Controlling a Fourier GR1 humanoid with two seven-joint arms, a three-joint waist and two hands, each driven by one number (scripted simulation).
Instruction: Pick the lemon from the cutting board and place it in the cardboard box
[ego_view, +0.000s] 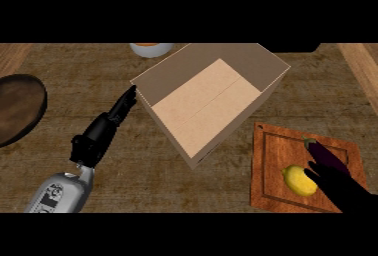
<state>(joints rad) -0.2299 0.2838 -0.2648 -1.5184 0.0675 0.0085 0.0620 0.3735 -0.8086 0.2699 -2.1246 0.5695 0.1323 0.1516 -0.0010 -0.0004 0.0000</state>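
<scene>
The yellow lemon lies on the wooden cutting board at the lower right. My right hand comes in from the lower right corner, open, and its fingers reach the lemon's right side without curling round it. The open cardboard box stands in the middle, tilted, with nothing inside. My left hand is stretched out straight to the left of the box, open. Its fingertips are close to the box's left corner.
A dark purple eggplant with a green stem lies on the board just behind the lemon, partly hidden by my right hand. A dark brown plate sits at the left edge. A white cup stands behind the box.
</scene>
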